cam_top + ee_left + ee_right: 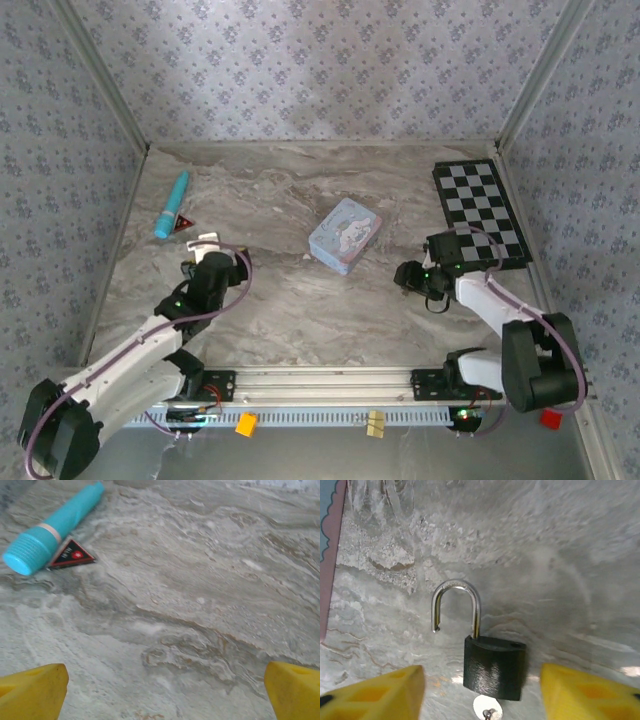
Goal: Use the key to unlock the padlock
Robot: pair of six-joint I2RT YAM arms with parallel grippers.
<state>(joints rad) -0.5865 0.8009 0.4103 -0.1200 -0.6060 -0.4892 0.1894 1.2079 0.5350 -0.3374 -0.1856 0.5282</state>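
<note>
Padlock [495,667]: lies flat on the marble table [290,300], in the right half of the scene, near of the pastel tin [345,235] and left of the checkerboard [480,212]. The shackle [456,587] stands raised, its free end clear of the body, so the lock appears to be open.

Right gripper [482,680]: the jaws stand apart, one yellow finger on each side of the lock body, with bare table showing in both gaps. Nothing is held.

Left gripper [162,700]: spread wide over bare marble, well apart from the lock. A teal tube [50,530] and a red triangle [70,556] lie farther off.

Handling, by judgement:
- The body is rigid and probably dense for its size. It will not deform under clamping.
- The dark finish looks lightly textured and should give fair friction.
- The shackle is polished and round. Expect it to slip, and to swivel on its retained leg if used as a handle.
- Grip across the two narrow flanks of the body, keeping the pads clear of the key [487,709].
- The key is thin, so side loads on it should be avoided.

Limits of view:
- The key head is cut off by the near edge of the wrist picture, and the blade sits inside the body.
- From above, the right gripper head covers the lock.
- The tin shows beside the lock as an edge strip at the left.
</note>
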